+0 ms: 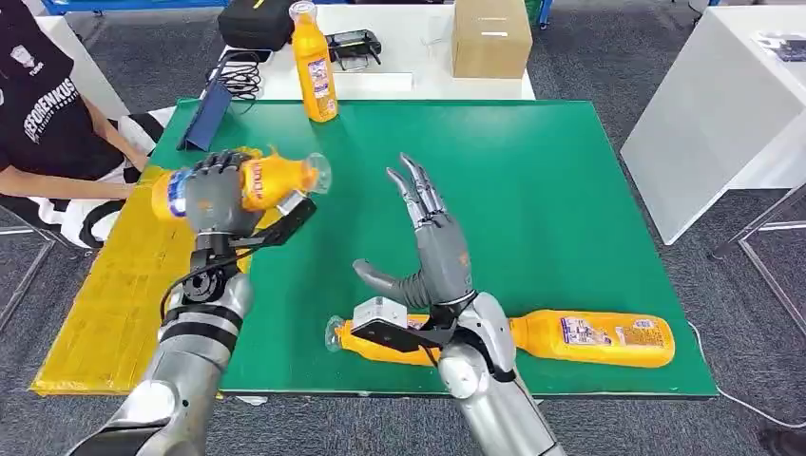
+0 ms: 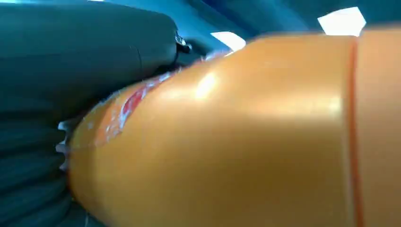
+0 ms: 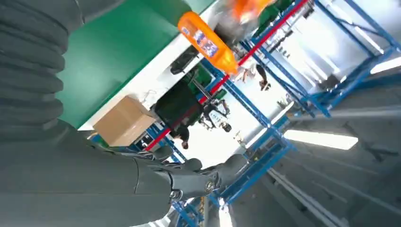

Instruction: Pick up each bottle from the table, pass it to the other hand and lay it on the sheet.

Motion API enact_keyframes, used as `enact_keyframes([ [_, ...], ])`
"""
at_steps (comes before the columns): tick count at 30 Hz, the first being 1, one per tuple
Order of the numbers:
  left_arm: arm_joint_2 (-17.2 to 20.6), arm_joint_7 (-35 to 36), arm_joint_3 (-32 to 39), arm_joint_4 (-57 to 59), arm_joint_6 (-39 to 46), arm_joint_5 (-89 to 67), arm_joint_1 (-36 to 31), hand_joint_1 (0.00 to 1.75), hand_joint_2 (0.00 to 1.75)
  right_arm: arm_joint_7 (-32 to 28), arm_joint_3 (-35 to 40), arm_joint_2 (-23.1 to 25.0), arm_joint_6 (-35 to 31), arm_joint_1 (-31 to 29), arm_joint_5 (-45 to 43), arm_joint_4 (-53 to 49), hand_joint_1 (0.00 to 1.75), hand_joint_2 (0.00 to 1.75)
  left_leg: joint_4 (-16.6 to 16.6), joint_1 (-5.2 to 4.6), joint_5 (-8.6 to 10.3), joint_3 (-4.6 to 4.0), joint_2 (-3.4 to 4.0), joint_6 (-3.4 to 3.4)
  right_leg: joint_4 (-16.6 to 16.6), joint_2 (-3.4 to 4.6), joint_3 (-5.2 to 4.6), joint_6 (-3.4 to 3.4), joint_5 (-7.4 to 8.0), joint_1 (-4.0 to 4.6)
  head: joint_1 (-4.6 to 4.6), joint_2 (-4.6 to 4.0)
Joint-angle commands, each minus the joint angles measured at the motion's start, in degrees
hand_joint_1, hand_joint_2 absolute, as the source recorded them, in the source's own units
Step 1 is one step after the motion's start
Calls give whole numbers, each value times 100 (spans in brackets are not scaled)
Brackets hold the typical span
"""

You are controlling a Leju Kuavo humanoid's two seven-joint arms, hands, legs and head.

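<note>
Fingers of my left hand (image 1: 217, 195) wrap a bottle (image 1: 249, 182) held sideways above the table's left side, cap toward the right hand (image 1: 432, 249) — its fingers spread wide, empty, well apart from it. Two bottles (image 1: 591, 337) lie near me — one partly hidden by my right wrist; another (image 1: 315, 63) stands far. The yellow sheet (image 1: 114, 294) lies left.

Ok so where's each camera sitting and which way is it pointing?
Head view: high on the body, looking down at the green table; both arms, left hand holding an orange bottle, right hand open.
Left wrist view: behind the left hand, tight against that held bottle.
Right wrist view: behind the right hand, facing across the table toward shelving.
Shared: the upright bottle.
</note>
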Motion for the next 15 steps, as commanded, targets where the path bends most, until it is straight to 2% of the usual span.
enact_keyframes([
  [1, 1313, 973, -3842, 1582, 9, -124, -318, 175, 175, 31, 374, -539, 103, -293, -20, 100, 0, 175, -19, 3, 6, 23, -47, 6, -16, -50, 37, 0, -9, 4, 2, 0],
  [3, 1161, 847, -3816, 2066, 9, -124, -409, 175, 175, 59, 507, -553, 81, -359, 11, 188, 0, 175, -22, 0, 7, 20, -71, 9, -20, -70, 41, 5, -8, 3, 2, 0],
  [4, 1112, 883, -3943, 2269, 9, 48, -469, 175, 175, 58, 558, -539, 102, -380, -21, 235, 0, 175, -18, 1, 3, 17, -42, 8, -16, -44, 31, 5, -3, 6, 4, 0],
  [5, 862, 585, -3311, 2723, 9, -99, -536, 175, 175, 45, 576, -514, 135, -373, -9, 240, 0, 175, -10, 2, 0, 5, -25, 4, -6, -27, 17, 2, -1, 5, 0, 0],
  [8, 607, 168, -2881, 3363, 9, 129, -766, 175, 175, 29, 635, -484, 165, -365, 17, 243, 0, 175, -8, 2, 1, 4, -18, 3, -6, -25, 18, 1, -3, 2, 4, 0],
  [15, 591, 132, -2833, 3403, 9, 149, -782, 175, 175, 28, 641, -482, 169, -365, 20, 245, 0, 175, -5, -1, 2, -2, -25, 1, -4, -31, 11, 0, -3, 1, 2, 0],
])
